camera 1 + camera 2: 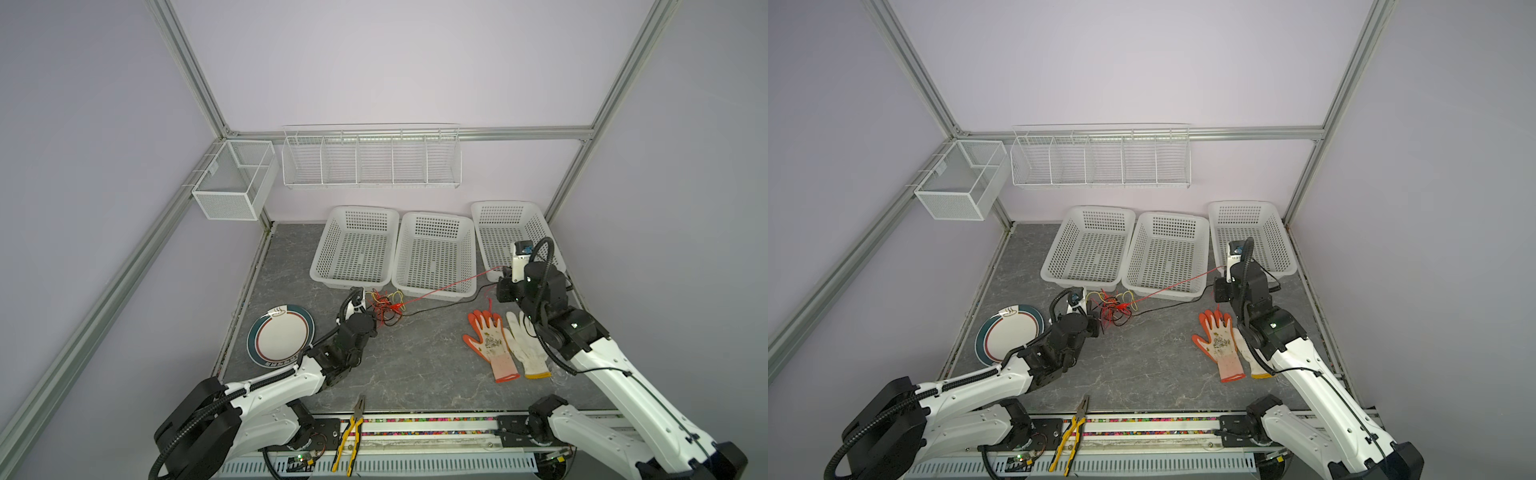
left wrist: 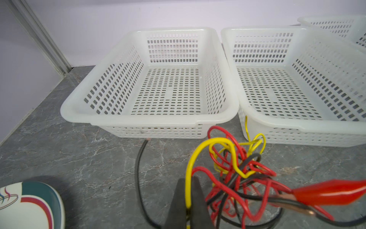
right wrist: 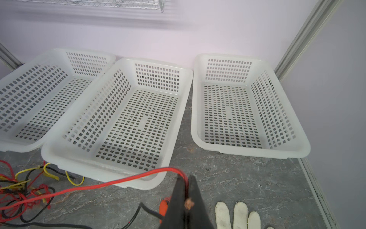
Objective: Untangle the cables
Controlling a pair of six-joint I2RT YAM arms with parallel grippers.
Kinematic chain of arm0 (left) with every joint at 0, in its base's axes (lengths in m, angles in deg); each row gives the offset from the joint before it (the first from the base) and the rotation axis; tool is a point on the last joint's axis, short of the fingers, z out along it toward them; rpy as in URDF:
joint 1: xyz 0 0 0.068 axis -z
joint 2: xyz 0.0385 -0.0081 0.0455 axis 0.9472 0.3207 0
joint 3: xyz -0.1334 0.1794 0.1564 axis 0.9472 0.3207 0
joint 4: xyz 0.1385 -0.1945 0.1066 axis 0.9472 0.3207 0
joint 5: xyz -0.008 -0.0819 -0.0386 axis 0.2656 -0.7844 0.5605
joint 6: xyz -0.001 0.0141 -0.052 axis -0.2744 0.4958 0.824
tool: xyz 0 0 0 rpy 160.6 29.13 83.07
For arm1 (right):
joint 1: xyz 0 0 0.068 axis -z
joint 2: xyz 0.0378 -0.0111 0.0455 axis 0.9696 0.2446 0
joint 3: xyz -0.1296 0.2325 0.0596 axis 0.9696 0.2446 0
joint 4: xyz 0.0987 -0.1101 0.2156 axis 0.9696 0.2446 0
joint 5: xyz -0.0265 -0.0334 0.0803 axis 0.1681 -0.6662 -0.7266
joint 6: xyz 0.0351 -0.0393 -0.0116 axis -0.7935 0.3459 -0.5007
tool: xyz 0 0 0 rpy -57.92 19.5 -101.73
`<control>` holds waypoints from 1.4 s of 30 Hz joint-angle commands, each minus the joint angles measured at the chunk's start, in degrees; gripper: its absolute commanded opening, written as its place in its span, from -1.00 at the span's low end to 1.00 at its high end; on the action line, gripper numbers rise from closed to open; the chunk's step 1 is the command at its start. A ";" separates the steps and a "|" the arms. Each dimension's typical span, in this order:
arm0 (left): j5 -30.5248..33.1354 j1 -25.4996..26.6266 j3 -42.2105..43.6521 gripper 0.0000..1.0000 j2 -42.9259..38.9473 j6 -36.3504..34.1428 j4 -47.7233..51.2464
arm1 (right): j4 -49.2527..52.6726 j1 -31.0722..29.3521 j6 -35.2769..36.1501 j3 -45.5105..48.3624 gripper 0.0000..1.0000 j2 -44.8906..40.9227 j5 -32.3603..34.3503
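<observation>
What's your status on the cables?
Left gripper shut on yellow cable. Right gripper shut on red cable, taut. Tangle unresolved. Middle basket near it.

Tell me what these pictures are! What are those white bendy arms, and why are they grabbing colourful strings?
Those are two robot arms. Two pictures look down from above on the whole grey table. The two close-up ones come from a little camera on each arm's wrist. In the middle lies a knot of red, yellow and black cables. The left tool is pinched shut on a yellow cable. The right tool is pinched shut on a red cable, which runs in a straight, tight line away from the knot. Also on the table are three white baskets with nothing in them, a plate, two gloves and yellow-handled pliers.
</observation>
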 commanded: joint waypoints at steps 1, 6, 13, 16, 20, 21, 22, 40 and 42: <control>4.16 -0.44 1.49 -1.00 -0.86 0.46 3.49 | -0.30 1.29 0.39 -0.82 -0.87 -2.72 3.95; 3.81 -0.45 1.90 -1.00 -0.88 0.93 3.67 | -0.81 1.38 5.64 -2.76 -0.87 -3.95 -10.41; -4.61 -0.45 1.85 -1.00 0.92 -4.82 -2.49 | -3.43 -0.62 7.26 -6.60 -0.87 0.81 -32.82; -5.58 -0.44 1.89 -1.00 2.03 -4.84 -4.87 | -7.25 -1.67 6.61 -6.91 -0.87 1.92 -37.69; -6.43 -0.43 1.83 -1.00 2.99 -5.72 -6.88 | -11.23 -2.67 5.23 -8.20 -0.87 3.96 -42.68; -6.77 -0.37 1.81 -1.00 3.14 -5.95 -7.24 | -11.65 -3.11 5.13 -8.85 -0.87 4.76 -43.84; -7.48 -0.41 1.80 -1.00 3.05 -6.15 -7.58 | -11.83 -3.47 5.13 -9.49 -0.87 5.71 -44.51; -15.94 -0.38 2.98 0.99 -4.05 -9.66 -8.53 | -16.07 -7.58 3.42 -11.85 -0.87 14.05 -41.98; -16.77 -0.39 3.27 0.99 -5.36 -10.44 -8.88 | -15.92 -7.59 2.98 -12.01 -0.87 14.45 -40.59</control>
